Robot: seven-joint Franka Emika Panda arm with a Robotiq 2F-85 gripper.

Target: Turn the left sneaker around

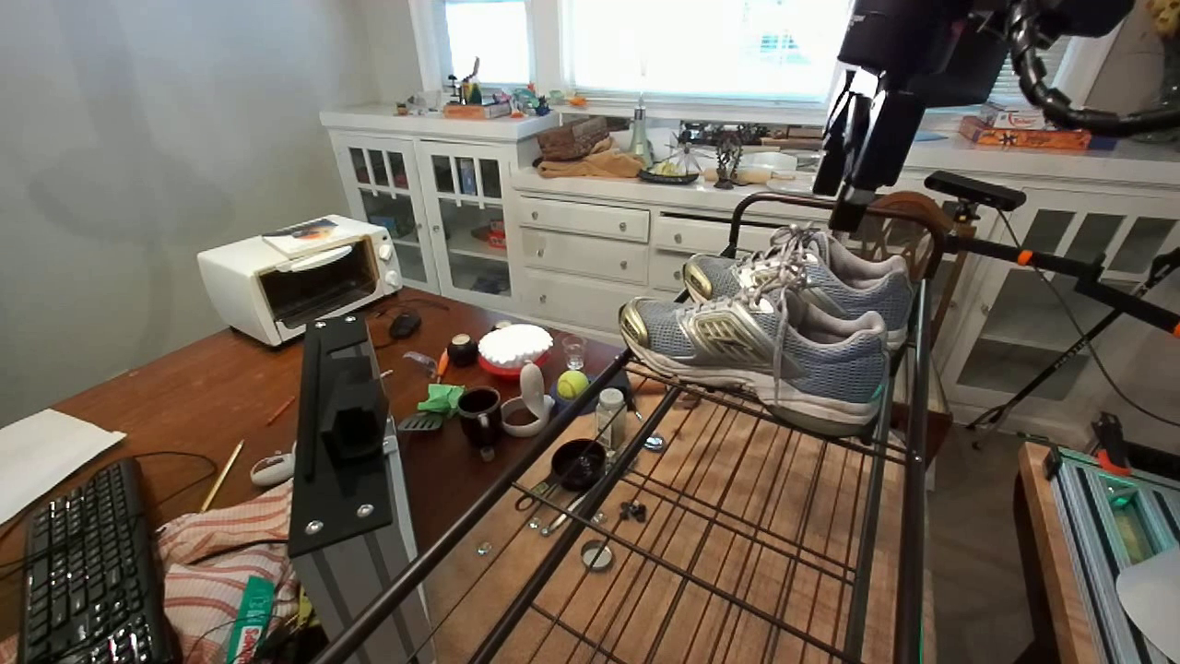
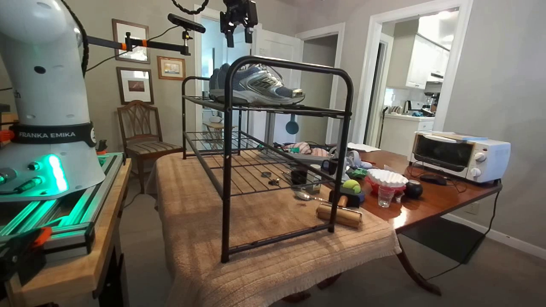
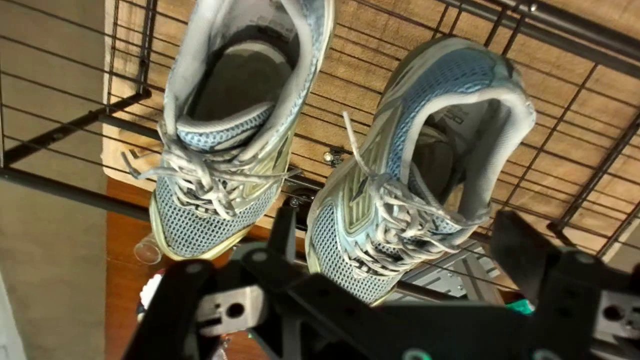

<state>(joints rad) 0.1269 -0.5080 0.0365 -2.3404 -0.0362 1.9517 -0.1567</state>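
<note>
The left sneaker (image 1: 728,337), grey mesh with white laces, stands on the wire shelf of a black rack (image 1: 914,461), toe away from the robot base. It fills the middle of the wrist view (image 3: 350,200), its heel angled up and right. The second sneaker (image 1: 867,288) stands beside it, at left in the wrist view (image 3: 225,150). In an exterior view the second sneaker (image 2: 268,87) hides most of the left one. My gripper (image 1: 841,201) is open and empty above the sneakers; its fingertips (image 3: 397,215) frame the left sneaker's front in the wrist view. It also shows above the rack (image 2: 239,41).
The rack's arched end bar (image 2: 290,62) rises above the shelf beside the sneakers. A grey metal post with a black top (image 1: 341,433) stands by the rack. A toaster oven (image 1: 300,277) and small objects lie on the table. A camera on an arm (image 1: 975,189) is nearby.
</note>
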